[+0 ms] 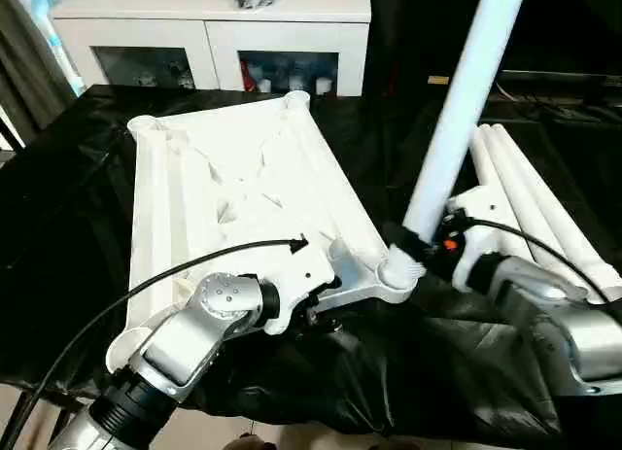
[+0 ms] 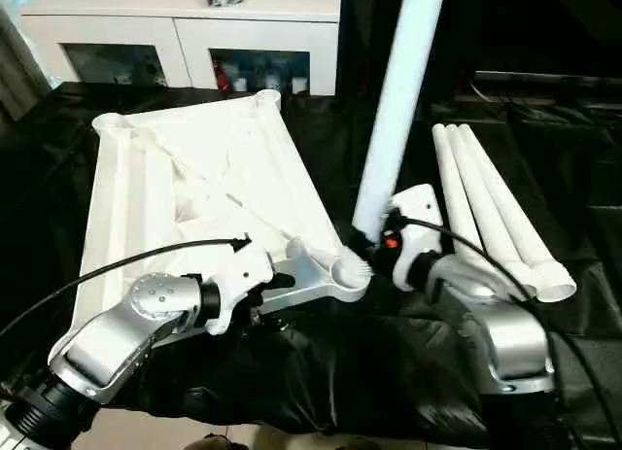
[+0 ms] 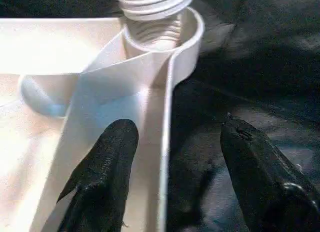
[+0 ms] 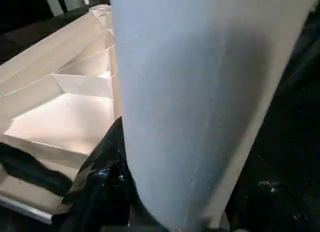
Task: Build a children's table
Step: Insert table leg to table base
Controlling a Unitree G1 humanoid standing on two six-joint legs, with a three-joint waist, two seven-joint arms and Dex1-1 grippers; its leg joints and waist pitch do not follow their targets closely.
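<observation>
One leg (image 1: pixel 457 120) upright in my right gripper (image 1: pixel 428 248), clamped low | threaded end over tabletop (image 1: pixel 243 188) corner socket (image 1: pixel 397 272) at 5 o'clock | left gripper (image 3: pixel 170 167) spread, straddling rim | three legs (image 2: pixel 491 212) at 3 o'clock

Upright leg (image 1: pixel 457 129) cut off by top edge; cabinet (image 1: pixel 209 27) contents behind glass too small to ID.

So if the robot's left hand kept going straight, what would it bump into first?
Probably the corner socket of the tabletop, where the leg's threaded end sits. The left hand straddles the tabletop's side wall, pointing along it.
</observation>
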